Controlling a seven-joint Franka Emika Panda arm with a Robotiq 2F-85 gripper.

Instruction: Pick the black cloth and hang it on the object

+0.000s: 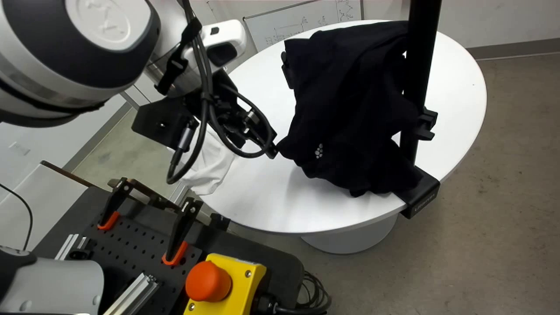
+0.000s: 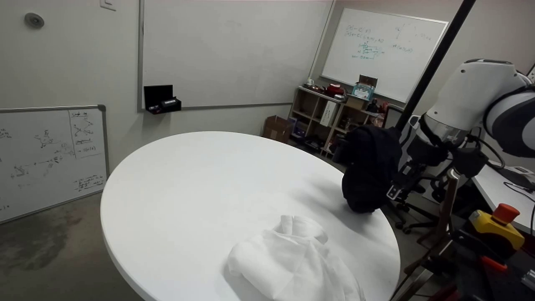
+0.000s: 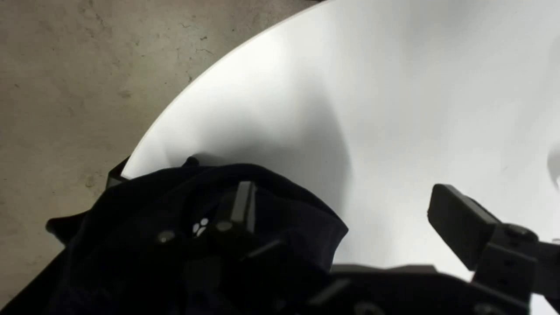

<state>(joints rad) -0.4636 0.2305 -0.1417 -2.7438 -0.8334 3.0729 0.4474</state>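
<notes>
1. Leaning in from the left in an exterior view, the robot arm (image 1: 109, 26) is filling the upper corner. Below it, black clamps (image 1: 180, 227) with orange ends are sitting on a dark perforated plate (image 1: 140, 238).

2. Next, a white cloth (image 2: 288, 259) is lying crumpled on the round white table (image 2: 188, 188).

3. Further to the right, a yellow box (image 1: 245, 280) is carrying a red button (image 1: 208, 281).

4. Then the gripper (image 3: 341, 208) is standing with its two fingers (image 3: 459, 223) spread, a wide gap showing between them in the wrist view. One fingertip is pointing at the side of the black cloth (image 1: 345, 109), just beside it; I cannot tell whether they are touching.

5. This black cloth is hanging in folds by the black pole (image 1: 422, 65) in both exterior views. A pale paw-like mark (image 1: 319, 151) is showing low on it. What is holding the cloth up is hidden from me.

6. At the right, the pole is rising from its black foot (image 1: 422, 194) at the table edge, and the cloth is partly covering this foot.
</notes>
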